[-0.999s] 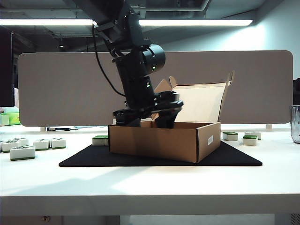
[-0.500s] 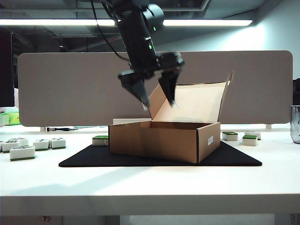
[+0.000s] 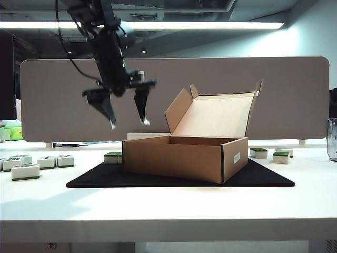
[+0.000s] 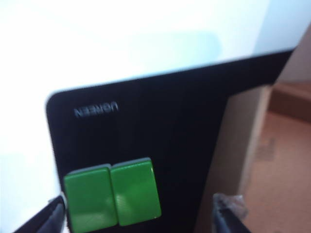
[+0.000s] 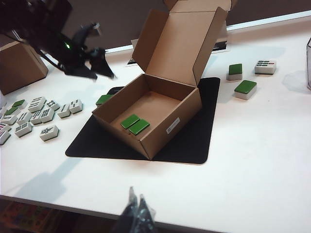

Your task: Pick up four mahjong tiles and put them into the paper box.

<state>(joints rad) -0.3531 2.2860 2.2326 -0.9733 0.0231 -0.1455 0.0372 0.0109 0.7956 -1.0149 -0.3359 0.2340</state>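
The paper box [image 3: 181,158] stands open on a black mat [image 3: 105,179], lid flap up. Two mahjong tiles [image 5: 130,121] [image 5: 139,127] lie green side up on its floor. My left gripper [image 3: 129,124] hangs open and empty in the air, left of the box and above the mat. In the left wrist view its fingertips [image 4: 48,218] stand wide apart over two green tiles [image 4: 90,201] [image 4: 136,191] lying side by side on the mat beside the box wall [image 4: 248,141]. My right gripper [image 5: 136,204] is shut and empty, high over the table's near edge.
Several loose tiles [image 5: 43,116] lie on the white table left of the mat. Three more tiles [image 5: 245,87] sit right of the box. A small cardboard box [image 5: 19,63] is at the far left, and a glass [image 3: 331,139] at the right edge.
My left gripper has risen out of the paper box and swung left, staying open. The right arm has not moved.
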